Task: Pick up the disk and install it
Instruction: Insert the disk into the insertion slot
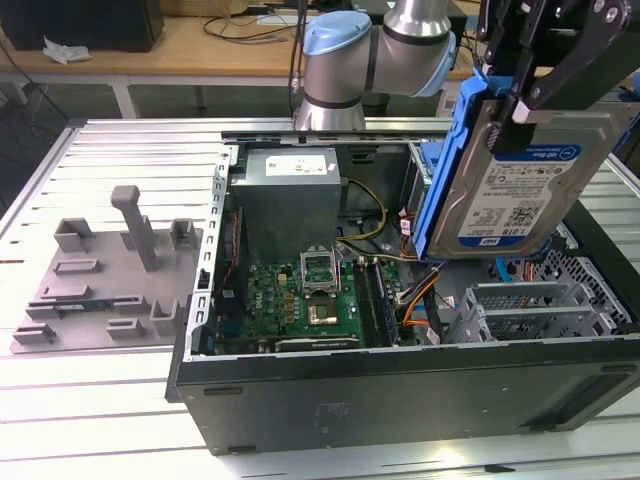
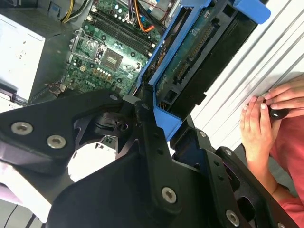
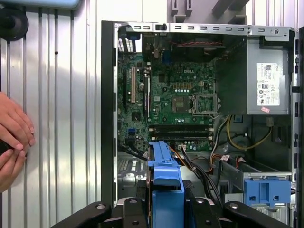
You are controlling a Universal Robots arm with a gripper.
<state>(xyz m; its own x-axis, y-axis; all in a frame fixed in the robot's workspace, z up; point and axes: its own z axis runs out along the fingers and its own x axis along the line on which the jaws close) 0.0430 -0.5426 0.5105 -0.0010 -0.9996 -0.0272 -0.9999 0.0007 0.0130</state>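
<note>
While clamped by its blue plastic frame in the black pincer (image 1: 512,98), hanging on edge and tilted over the open black computer case (image 1: 400,395): flat silver disk (image 1: 520,190) with white-and-blue label. Wide free room below over the green motherboard (image 1: 300,290). Tighter beside the grey metal power supply (image 1: 290,195) and the perforated drive cage (image 1: 590,270). Gap between lower disk edge and case hard to judge. Pincer body cut off at the exterior view's upper right. Over the slatted aluminium bench (image 3: 61,95), a person's hands (image 3: 12,137), partly out of frame.
</note>
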